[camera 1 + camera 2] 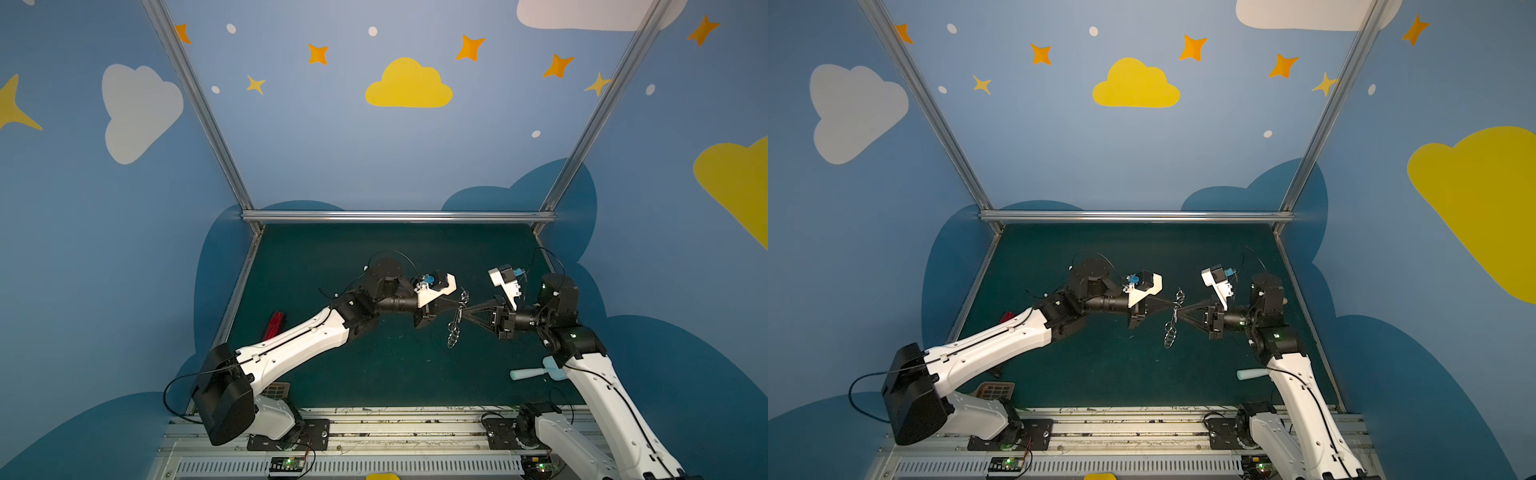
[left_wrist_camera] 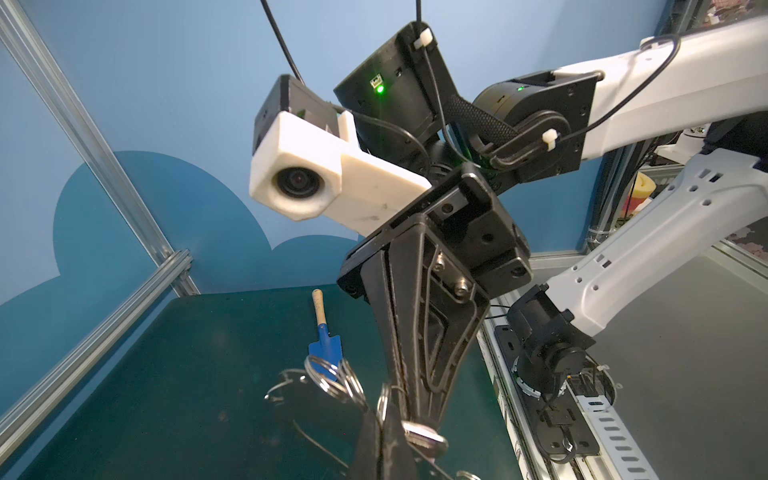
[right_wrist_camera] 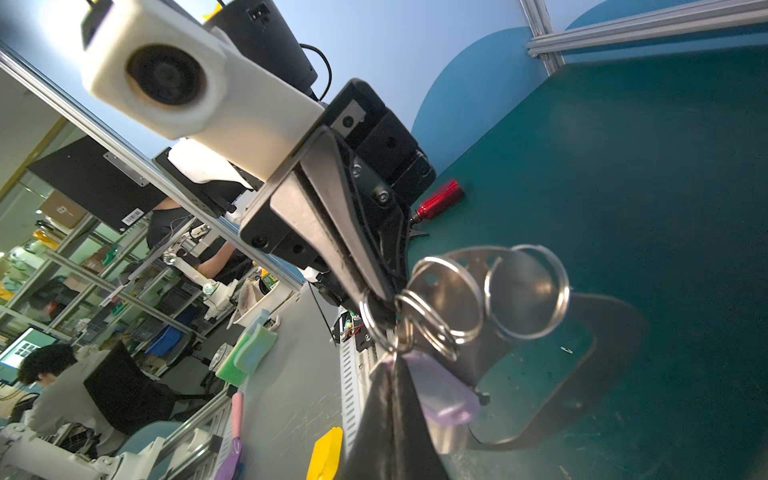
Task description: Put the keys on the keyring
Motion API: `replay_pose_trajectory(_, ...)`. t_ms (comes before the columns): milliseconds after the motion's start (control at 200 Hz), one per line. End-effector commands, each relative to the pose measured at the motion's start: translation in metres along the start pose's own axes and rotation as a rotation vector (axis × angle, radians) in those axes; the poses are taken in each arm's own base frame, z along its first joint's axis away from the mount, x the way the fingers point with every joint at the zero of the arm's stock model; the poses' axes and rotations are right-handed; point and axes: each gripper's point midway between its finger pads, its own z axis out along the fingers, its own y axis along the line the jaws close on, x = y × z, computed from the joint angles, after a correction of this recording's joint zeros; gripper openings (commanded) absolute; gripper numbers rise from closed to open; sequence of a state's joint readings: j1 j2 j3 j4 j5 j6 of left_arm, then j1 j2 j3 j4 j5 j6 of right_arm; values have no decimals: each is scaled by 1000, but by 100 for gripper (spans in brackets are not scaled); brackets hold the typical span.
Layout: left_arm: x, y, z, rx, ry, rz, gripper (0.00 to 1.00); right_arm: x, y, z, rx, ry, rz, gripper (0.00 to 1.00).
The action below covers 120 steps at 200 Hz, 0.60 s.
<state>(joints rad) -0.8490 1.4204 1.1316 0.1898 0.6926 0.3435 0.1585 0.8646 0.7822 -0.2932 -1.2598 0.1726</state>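
Both grippers meet tip to tip above the middle of the green table (image 1: 374, 374). The keyring (image 1: 454, 330) (image 1: 1170, 332), a grey half-moon plate (image 3: 540, 399) with several silver split rings (image 3: 528, 291), hangs between them off the table. My left gripper (image 2: 384, 434) (image 1: 454, 307) is shut on one split ring at the plate's rim. My right gripper (image 3: 390, 374) (image 1: 465, 310) is shut, and the key (image 3: 442, 395) (image 2: 424, 437), pale-headed with a silver blade, lies against its fingers beside a ring. The exact pinch point is hidden by the fingers.
A red oblong gadget (image 1: 274, 325) (image 3: 440, 198) lies at the table's left edge under the left arm. A pale blue spatula (image 1: 534, 372) lies front right by the right arm. A small blue shovel (image 2: 326, 343) lies further back. A brown grid piece (image 1: 995, 390) sits front left.
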Motion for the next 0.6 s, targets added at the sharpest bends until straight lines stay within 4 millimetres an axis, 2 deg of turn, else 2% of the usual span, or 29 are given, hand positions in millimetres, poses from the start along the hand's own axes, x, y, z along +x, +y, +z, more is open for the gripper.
replay_pose_trajectory(0, -12, -2, -6, -9, -24, 28, 4, -4, -5, -6, 105, -2, -59, 15)
replay_pose_trajectory(80, -11, 0, -7, -17, -17, 27, 4, -7, -9, -11, 189, -20, -121, 17)
replay_pose_trajectory(185, -10, 1, -7, -18, -12, 26, 4, -12, -5, -16, 237, -55, -226, 20)
replay_pose_trajectory(421, -10, 0, -6, -7, -7, 22, 4, -15, 12, -13, 196, -87, -380, 19)
replay_pose_trajectory(596, -11, -2, -5, 7, -11, 19, 4, -13, 8, -5, 190, -44, -407, 19)
